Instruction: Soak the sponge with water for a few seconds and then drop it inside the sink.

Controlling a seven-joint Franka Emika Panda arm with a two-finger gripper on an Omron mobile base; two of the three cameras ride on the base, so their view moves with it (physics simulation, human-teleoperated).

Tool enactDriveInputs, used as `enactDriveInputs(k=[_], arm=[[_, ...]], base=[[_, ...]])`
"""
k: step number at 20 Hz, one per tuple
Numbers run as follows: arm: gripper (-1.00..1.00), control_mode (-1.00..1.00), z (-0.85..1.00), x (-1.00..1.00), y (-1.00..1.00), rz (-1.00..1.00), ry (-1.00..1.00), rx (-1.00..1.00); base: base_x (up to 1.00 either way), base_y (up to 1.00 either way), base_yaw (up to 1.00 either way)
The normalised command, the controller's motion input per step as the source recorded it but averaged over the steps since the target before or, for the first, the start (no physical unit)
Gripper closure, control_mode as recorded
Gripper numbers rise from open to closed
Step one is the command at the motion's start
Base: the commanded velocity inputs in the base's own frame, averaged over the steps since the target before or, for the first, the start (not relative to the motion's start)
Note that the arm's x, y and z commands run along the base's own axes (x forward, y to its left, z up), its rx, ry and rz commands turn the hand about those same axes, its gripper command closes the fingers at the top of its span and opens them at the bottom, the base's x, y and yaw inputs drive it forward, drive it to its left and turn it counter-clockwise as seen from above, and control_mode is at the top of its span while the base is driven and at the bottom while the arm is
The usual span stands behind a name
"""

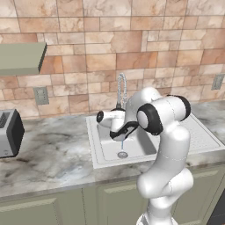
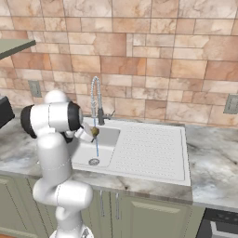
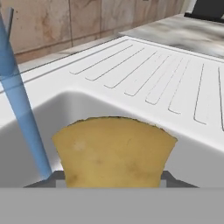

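One sponge [image 3: 114, 151] sits clenched in the jaws above the sink [image 2: 139, 153], just beside the water [image 3: 22, 109]; I judge it should shift into the stream before release.

The sponge [image 3: 114, 151] is sitting clamped in the tool [image 3: 113, 178] over the sink [image 3: 87, 105], while the water [image 3: 22, 109] is streaming down just beside it, ribbed drainboard [image 3: 153, 74] stretching beyond.

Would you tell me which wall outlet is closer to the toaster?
The outlet left of the tap is closer, just right of the toaster; the other outlet sits far right, beyond the sink.
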Motion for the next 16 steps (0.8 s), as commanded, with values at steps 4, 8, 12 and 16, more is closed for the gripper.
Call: enactDriveInputs(k=[4, 8, 12, 16], arm=[[1.0, -1.0, -0.01, 0.11, 0.0, 0.0, 0.0, 0.0], [1.0, -1.0, -0.09, 0.2, 0.0, 0.0, 0.0, 0.0], [1.0, -1.0, -0.09, 0.27, 0.0, 0.0, 0.0, 0.0], [1.0, -1.0, -0.09, 0.23, 0.0, 0.0, 0.0, 0.0]], base=[[0.0, 0.0, 0.0], [0.0, 0.0, 0.0], [0.0, 0.0, 0.0], [0.0, 0.0, 0.0]])
